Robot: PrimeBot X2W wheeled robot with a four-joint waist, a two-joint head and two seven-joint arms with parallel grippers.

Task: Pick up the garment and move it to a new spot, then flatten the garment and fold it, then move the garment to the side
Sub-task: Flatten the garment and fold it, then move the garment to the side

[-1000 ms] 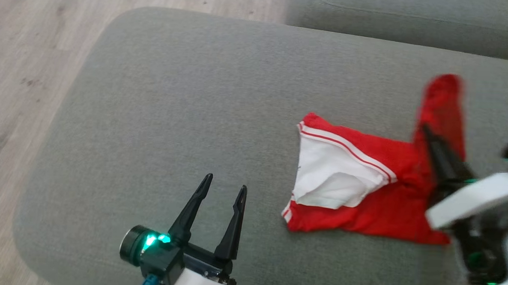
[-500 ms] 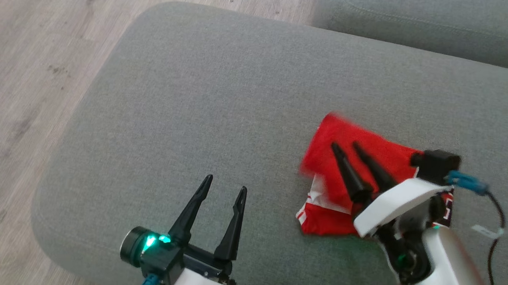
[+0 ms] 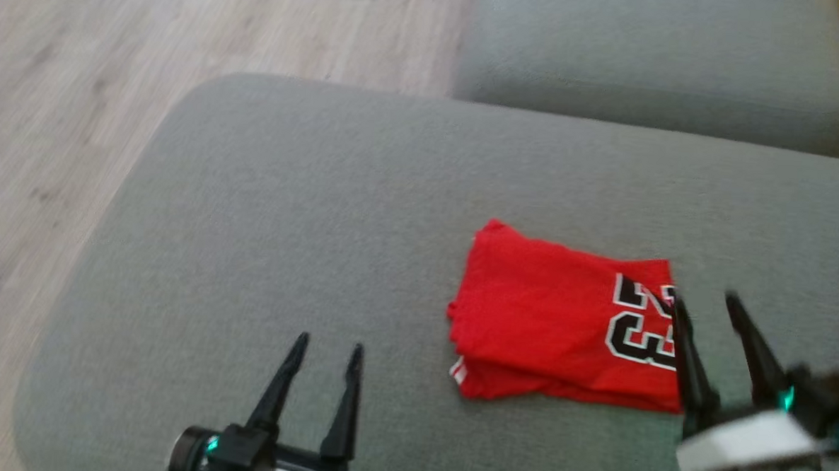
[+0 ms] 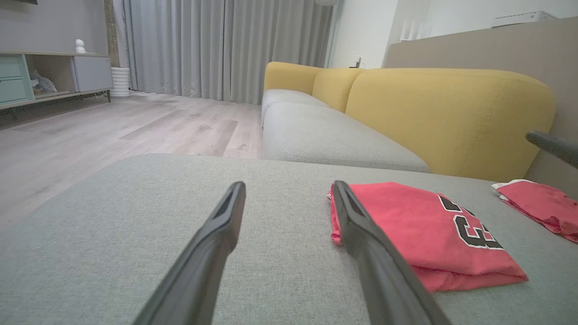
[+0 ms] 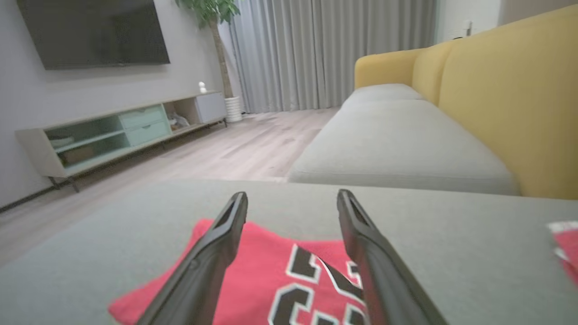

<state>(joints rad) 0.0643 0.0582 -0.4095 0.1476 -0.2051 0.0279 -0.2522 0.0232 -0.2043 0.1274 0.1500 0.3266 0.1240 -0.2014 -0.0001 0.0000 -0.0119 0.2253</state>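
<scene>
Garment [image 3: 557, 326] folded on cushion [image 3: 285, 222]; left gripper [image 3: 330, 341], right gripper [image 3: 702, 297] fingers apart, empty.

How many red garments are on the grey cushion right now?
2. A folded red jersey lies centred on the grey cushion; a second red garment sits to its right, partly cut off.

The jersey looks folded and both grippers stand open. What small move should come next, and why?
Probably lower the right gripper and close it on the folded jersey at its stacked right edge, ready to slide it aside. The jersey lies folded flat on the grey cushion, the right gripper hovers open over its numbered end, and the left gripper stands open further left, apart from the cloth.
</scene>
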